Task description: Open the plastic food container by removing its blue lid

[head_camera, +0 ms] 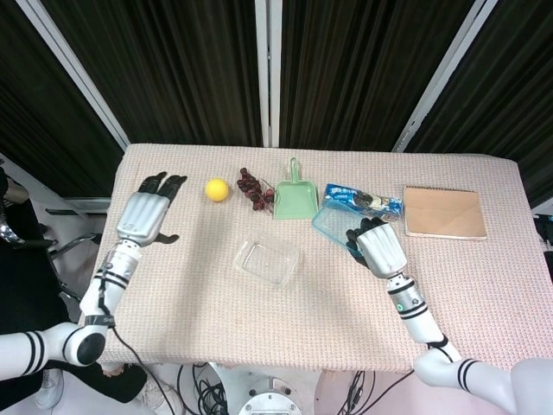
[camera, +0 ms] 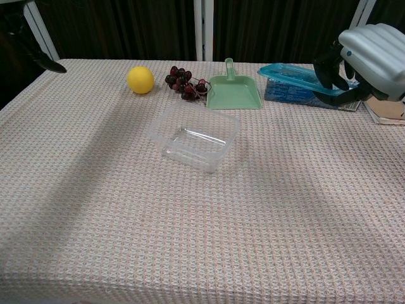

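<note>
The clear plastic container (head_camera: 267,262) (camera: 193,138) sits open and empty near the table's middle. Its blue lid (head_camera: 332,226) (camera: 297,78) is off, held in the air to the right by my right hand (head_camera: 374,245) (camera: 373,58), whose fingers grip the lid's near edge. My left hand (head_camera: 144,216) hovers at the table's left side with fingers spread, holding nothing; in the chest view only a dark fingertip (camera: 47,63) of it shows at the top left corner.
A yellow ball (head_camera: 217,189) (camera: 140,80), dark grapes (head_camera: 255,188) (camera: 185,83), a green dustpan (head_camera: 296,195) (camera: 234,90), a blue snack pack (head_camera: 361,200) and a brown board (head_camera: 443,212) lie along the back. The cloth-covered table (head_camera: 216,311) ends close in front.
</note>
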